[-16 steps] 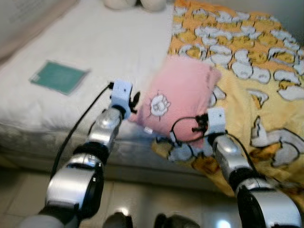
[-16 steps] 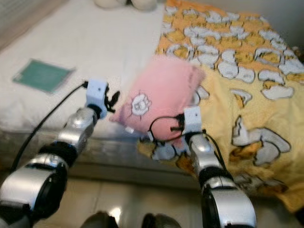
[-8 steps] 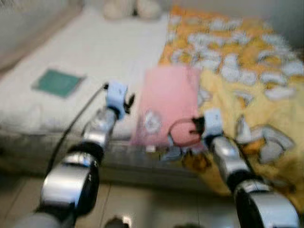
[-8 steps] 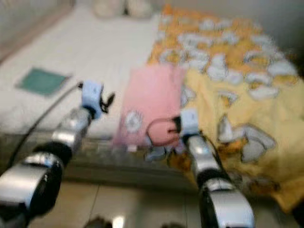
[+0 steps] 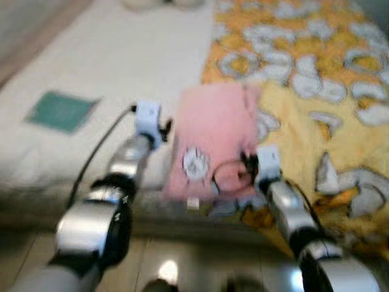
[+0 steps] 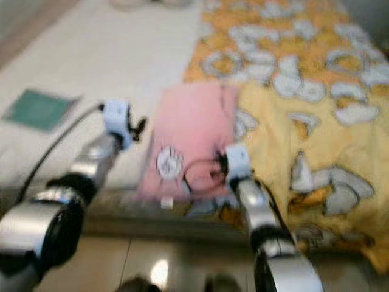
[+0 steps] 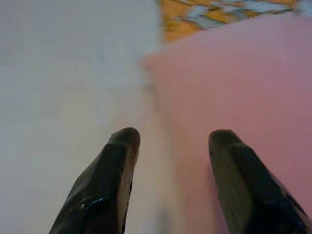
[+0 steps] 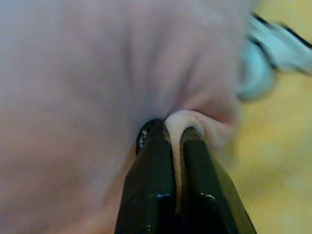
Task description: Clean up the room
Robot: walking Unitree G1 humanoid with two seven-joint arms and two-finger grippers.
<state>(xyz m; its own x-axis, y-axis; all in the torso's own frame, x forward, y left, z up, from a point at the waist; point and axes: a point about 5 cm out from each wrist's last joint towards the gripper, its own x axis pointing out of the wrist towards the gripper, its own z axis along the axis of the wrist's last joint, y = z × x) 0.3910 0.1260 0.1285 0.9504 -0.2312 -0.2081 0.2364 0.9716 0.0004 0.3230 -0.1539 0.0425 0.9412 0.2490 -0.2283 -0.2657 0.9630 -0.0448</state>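
Broadly, a bed (image 5: 109,67) with a white sheet spans the head views, its near edge running above a pale tiled floor (image 5: 200,267). Over the bed's right side lies a yellow and orange blanket (image 5: 316,79) printed with white cartoon shapes, its lower edge hanging over the mattress side. Both head views are blurred, so fine detail is lost.

On the line where the blanket meets the bare sheet rests a pink pillow (image 5: 213,140), with a small white round emblem near its lower end and a little white tag at its bottom edge. It overlaps the blanket's edge on one side and the sheet on the other, close to the front of the bed.

The right gripper (image 8: 176,141) is at the pillow's lower right corner, its two black fingers pressed nearly together with a fold of pink fabric pinched between them. A black cable loops in front of the pillow beside that wrist. The left gripper (image 7: 173,141) hovers at the pillow's left edge with its fingers spread apart, one over the white sheet and one over the pink cloth, gripping nothing.

Well to the left on the sheet lies a flat green book (image 5: 61,111). At the far end of the bed, pale rounded shapes can just be made out, too blurred to identify.
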